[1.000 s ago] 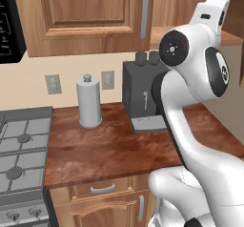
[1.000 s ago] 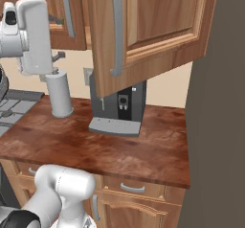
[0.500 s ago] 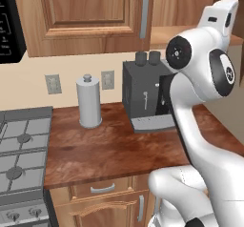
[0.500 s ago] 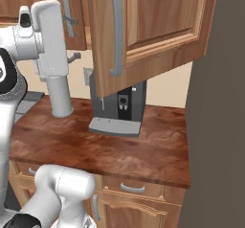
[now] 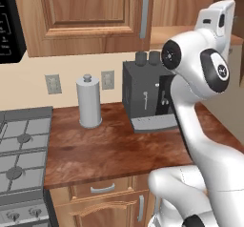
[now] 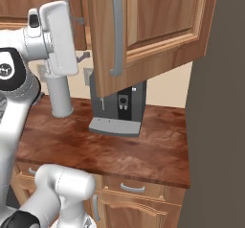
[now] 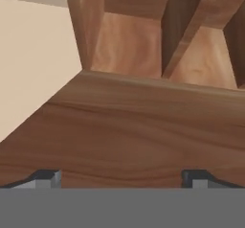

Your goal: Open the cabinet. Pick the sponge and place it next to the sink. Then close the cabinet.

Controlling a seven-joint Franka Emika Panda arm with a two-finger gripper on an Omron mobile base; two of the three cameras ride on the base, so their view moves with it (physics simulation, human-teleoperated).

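The cabinet [image 6: 143, 26], of medium-brown wood with raised-panel doors and long vertical grey bar handles, is mounted on the wall above the black coffee machine [image 5: 145, 97]. Its right door is swung open, out over the coffee machine, while its left door [image 5: 86, 16] is shut. In the hand view the inner face of its open right door is seen, with the wooden interior above it.

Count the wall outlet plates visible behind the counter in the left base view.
2. One outlet plate sits left of the grey canister, near the stove; the other outlet plate sits between the canister and the coffee machine. More may be hidden behind the machine or arm.
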